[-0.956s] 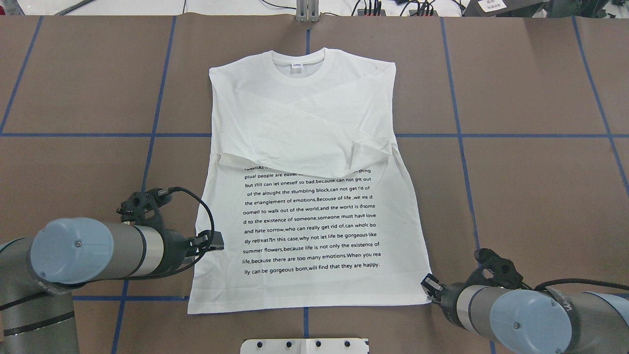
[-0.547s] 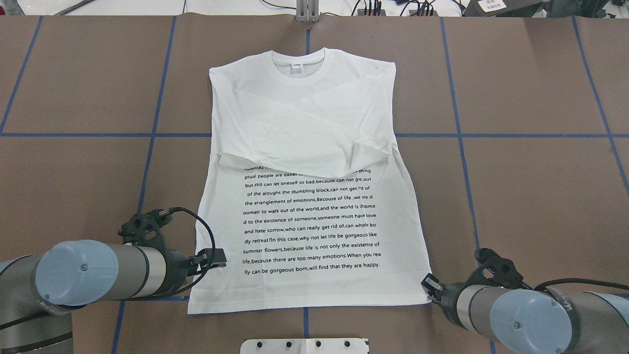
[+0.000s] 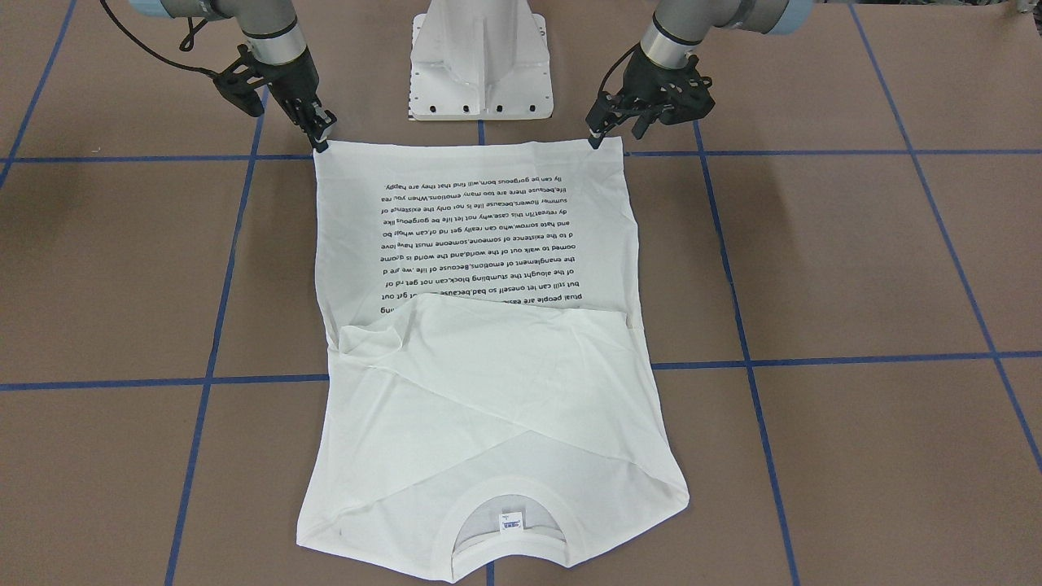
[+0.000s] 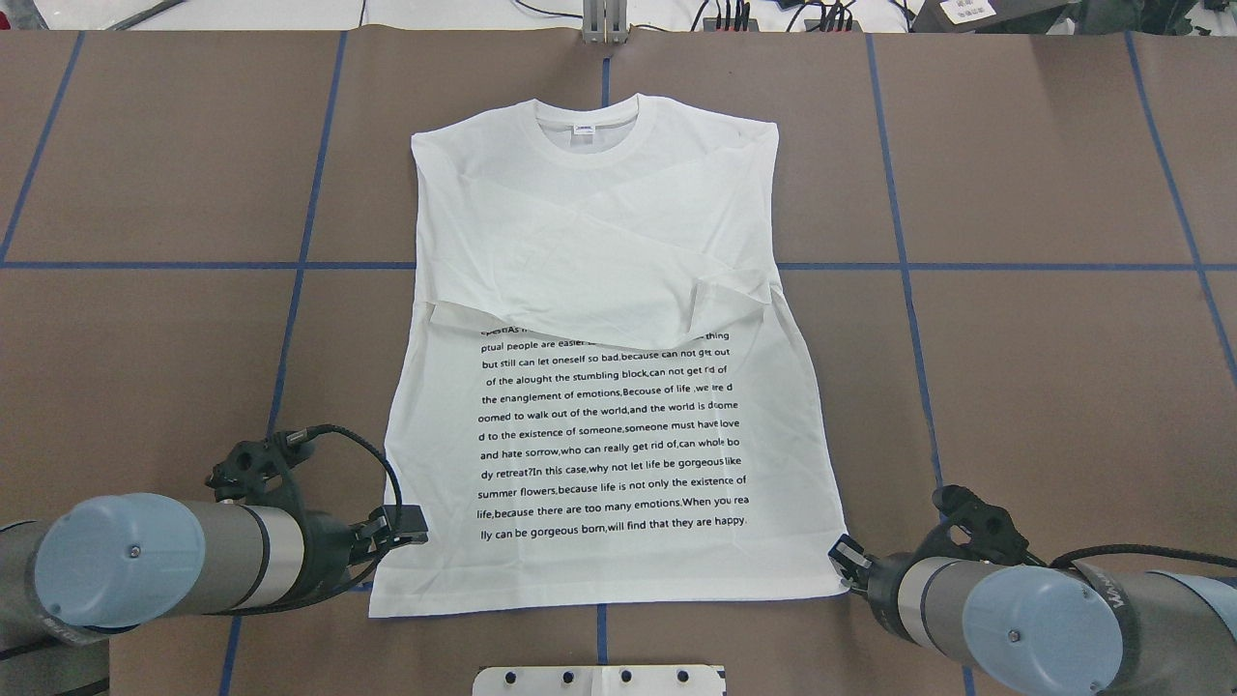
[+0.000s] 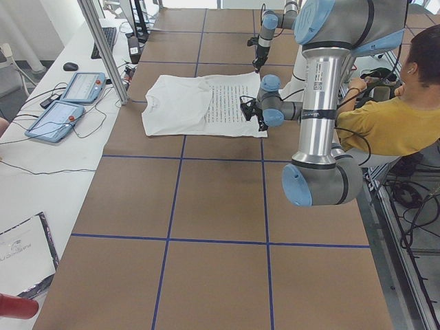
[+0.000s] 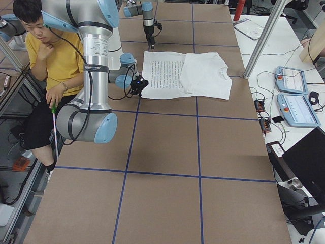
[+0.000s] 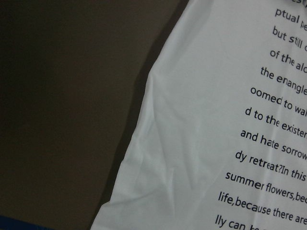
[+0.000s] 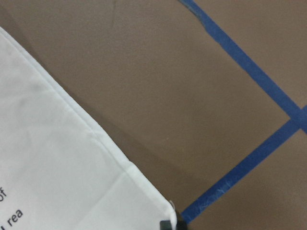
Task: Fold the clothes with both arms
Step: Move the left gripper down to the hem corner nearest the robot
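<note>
Nearest the robot you have the white base plate (image 4: 599, 680) at the edge of the brown table (image 4: 1044, 367).

- Left gripper (image 4: 406, 527): over the left side of the T-shirt (image 4: 599, 242), just above the hem corner. It is open.
- Right gripper (image 4: 843, 561): tip at the right hem corner. It pinches the cloth.
- T-shirt: flat at the table's centre, hem toward the robot.
- Black printed text (image 4: 609, 435): fills the lower body.
- Sleeves (image 4: 599, 280): folded across the chest (they cover the top text lines).
- Ribbed collar (image 4: 589, 159) and neck label (image 4: 586, 129): farthest.
- Blue tape lines (image 4: 1053, 267): grid the table.
</note>
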Robot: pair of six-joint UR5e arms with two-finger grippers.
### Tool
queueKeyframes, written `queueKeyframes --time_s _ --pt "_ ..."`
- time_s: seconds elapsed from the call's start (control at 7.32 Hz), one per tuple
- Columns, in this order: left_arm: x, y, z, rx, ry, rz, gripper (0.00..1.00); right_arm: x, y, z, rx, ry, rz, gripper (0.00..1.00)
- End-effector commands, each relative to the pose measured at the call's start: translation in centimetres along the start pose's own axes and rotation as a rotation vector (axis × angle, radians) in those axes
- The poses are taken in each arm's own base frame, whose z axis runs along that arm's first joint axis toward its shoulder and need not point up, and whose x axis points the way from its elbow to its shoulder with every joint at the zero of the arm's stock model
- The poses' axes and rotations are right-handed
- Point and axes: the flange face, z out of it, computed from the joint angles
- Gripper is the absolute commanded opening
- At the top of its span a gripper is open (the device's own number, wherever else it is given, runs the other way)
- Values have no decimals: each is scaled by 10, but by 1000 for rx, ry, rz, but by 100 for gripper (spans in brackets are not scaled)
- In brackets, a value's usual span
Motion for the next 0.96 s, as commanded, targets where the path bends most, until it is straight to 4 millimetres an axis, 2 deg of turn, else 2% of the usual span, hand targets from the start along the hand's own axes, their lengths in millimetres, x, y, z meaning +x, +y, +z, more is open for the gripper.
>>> queueKeyframes --time_s 0.0,0.14,0.82 --pt "-12 -2 8 3 -33 -20 94 -1 0 -2 -1 -5 1 0" --pt "-20 4 23 -3 -63 -33 90 -1 0 -2 -1 -5 2 0" --pt "-21 23 36 -37 -81 -42 75 -2 0 -3 -2 -6 2 0"
